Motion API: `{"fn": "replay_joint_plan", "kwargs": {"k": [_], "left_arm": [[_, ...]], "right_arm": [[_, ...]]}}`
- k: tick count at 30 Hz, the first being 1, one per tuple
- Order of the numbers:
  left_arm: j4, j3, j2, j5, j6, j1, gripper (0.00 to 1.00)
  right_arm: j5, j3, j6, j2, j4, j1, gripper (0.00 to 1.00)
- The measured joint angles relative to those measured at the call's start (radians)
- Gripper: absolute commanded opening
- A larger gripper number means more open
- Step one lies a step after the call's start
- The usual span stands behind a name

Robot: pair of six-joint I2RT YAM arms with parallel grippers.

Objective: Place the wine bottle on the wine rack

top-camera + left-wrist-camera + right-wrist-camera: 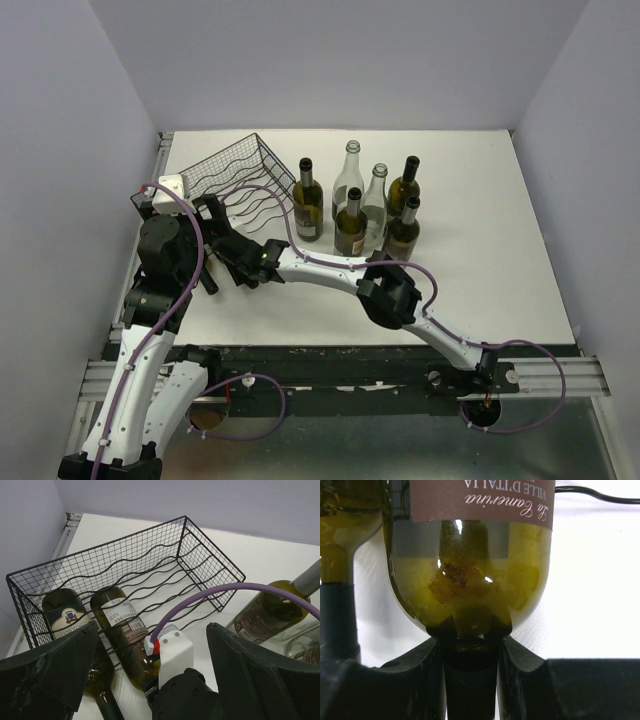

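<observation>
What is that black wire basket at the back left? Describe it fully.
The wine rack is thin black wire: grid walls, wavy rows inside. It sits on the white table near the far left corner. A green bottle lies in one end slot, a second bottle beside it, necks poking out.
</observation>
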State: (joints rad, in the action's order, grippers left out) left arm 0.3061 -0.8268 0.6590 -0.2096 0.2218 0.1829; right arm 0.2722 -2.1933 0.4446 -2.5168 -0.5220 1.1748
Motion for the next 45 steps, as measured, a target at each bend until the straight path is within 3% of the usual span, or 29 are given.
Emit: {"fn": "replay_joint_plan", "kwargs": {"k": [8,16,23,32,40,45], "left_arm": [[-0.006,0.001,0.0,-0.009,0.0,0.0,0.99],[-0.006,0.002,-0.002,-0.019,0.0,0.0,0.99],[-0.006,0.004,-0.003,-0.023,-0.001,0.0,0.99],[-0.006,0.005,-0.003,-0.024,-0.009,0.0,0.99],[-0.006,0.005,-0.003,-0.025,-0.012,0.0,0.99],[-0.006,0.005,-0.003,-0.026,-0.012,0.0,0.99]], "right_arm": [[0.024,-0.031,-0.043,-0.027,0.006,-0.012,0.02],[0.035,-0.077,-0.063,-0.063,0.019,-0.018,0.23],[0.035,-0.082,-0.065,-0.067,0.021,-0.018,0.49],[0.058,-0.085,-0.072,-0.066,0.133,-0.018,0.6],[0.069,-0.087,-0.072,-0.065,0.156,-0.019,0.83],[0.075,-0.01,-0.072,-0.021,0.183,-0.019,0.88]]}}
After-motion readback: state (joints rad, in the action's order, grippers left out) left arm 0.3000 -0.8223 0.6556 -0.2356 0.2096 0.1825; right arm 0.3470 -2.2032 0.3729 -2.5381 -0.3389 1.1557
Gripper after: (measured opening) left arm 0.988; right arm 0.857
